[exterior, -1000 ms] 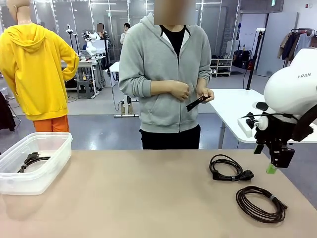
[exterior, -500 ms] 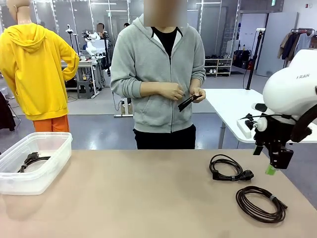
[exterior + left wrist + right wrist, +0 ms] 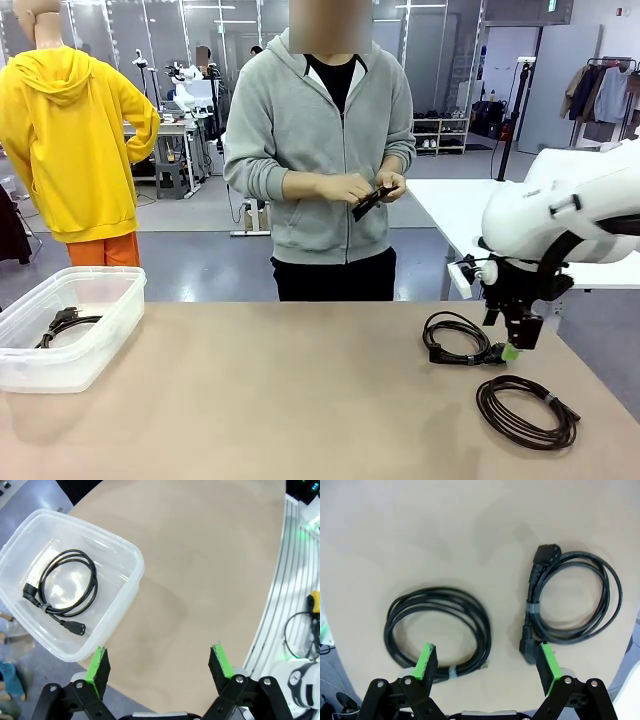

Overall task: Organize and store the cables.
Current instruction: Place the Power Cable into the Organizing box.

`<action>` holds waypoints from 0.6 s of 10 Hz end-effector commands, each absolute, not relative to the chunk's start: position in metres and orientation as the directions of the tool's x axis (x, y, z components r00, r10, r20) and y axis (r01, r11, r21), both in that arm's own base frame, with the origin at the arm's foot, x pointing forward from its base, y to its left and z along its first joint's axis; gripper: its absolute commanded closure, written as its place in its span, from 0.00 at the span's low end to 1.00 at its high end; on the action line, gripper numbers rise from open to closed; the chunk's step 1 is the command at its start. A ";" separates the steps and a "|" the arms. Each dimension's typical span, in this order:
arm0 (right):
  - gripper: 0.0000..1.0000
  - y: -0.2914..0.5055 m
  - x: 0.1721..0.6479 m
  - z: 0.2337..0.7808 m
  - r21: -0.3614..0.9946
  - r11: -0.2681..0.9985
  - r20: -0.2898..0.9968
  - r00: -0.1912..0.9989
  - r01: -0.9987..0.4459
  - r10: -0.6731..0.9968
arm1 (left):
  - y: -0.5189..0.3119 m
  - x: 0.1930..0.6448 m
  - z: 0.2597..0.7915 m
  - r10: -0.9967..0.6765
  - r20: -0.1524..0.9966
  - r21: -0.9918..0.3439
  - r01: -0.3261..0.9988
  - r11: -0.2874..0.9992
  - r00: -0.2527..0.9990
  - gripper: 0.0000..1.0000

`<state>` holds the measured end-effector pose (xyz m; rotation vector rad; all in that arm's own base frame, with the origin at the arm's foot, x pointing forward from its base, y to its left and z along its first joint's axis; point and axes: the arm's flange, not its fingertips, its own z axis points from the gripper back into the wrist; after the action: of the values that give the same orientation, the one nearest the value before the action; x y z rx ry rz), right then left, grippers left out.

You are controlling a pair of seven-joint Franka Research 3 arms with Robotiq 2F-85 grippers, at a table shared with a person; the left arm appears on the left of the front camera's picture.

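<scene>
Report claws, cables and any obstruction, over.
Left claw open, high beside bin, one cable inside. Right claw open over plugged coil and plain coil. Person's hands off table.

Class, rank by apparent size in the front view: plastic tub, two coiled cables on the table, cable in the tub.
1. Plastic tub.
2. Brown cable and black cable: alike; brown lies nearer, so unranked.
3. Cable in the tub.
</scene>
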<state>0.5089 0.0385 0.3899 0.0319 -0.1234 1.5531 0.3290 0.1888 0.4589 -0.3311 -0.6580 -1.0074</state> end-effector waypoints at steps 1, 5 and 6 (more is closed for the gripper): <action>0.00 0.040 0.530 0.373 -0.062 0.013 0.178 0.002 -0.998 0.984 | 0.188 0.332 0.461 -0.653 0.654 0.031 0.850 0.526 0.381 0.00; 0.00 0.046 0.547 0.334 -0.045 0.036 0.174 0.027 -0.998 0.984 | 0.188 0.332 0.461 -0.653 0.654 0.031 0.850 0.526 0.381 0.00; 0.00 0.043 0.550 0.328 -0.048 0.049 0.190 0.039 -0.998 0.981 | 0.188 0.332 0.461 -0.653 0.654 0.031 0.850 0.526 0.381 0.00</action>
<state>0.5423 0.0451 0.3301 0.1025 -0.1537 1.5277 0.3290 0.1888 0.4589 -0.3311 -0.6579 -1.0074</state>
